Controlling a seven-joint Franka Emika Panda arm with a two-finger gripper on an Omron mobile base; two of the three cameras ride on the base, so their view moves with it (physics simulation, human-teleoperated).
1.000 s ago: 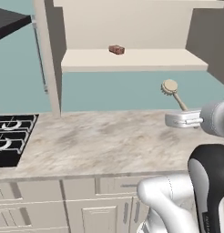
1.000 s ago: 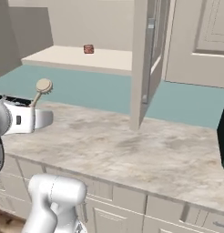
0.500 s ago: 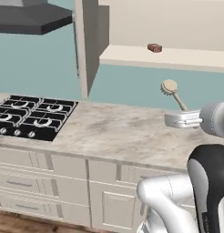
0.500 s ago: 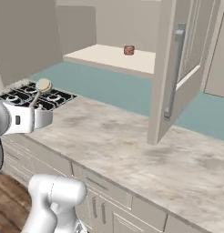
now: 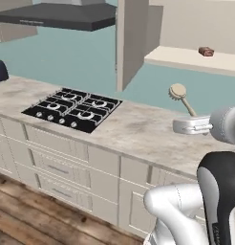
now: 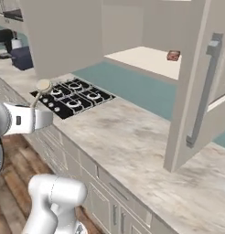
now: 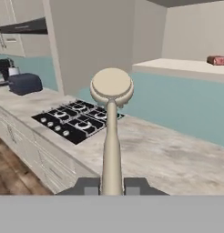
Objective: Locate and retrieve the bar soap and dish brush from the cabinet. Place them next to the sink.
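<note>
Bar soap [image 5: 206, 51] lies on the cabinet [image 5: 186, 58] shelf

A smooth, matt beige finish, like plastic, is seen on the dish brush [image 7: 111, 120]. The counter [image 5: 138, 129] is rendered as pale marbled stone. Brown wood planks are shown on the floor [image 5: 24, 215], lower left.

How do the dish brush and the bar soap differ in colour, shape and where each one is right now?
The dish brush is beige, with a round head on a thin handle; the bar soap is a small reddish-brown block. The brush is clamped in the tool above the counter; the soap lies on the cabinet shelf.
</note>
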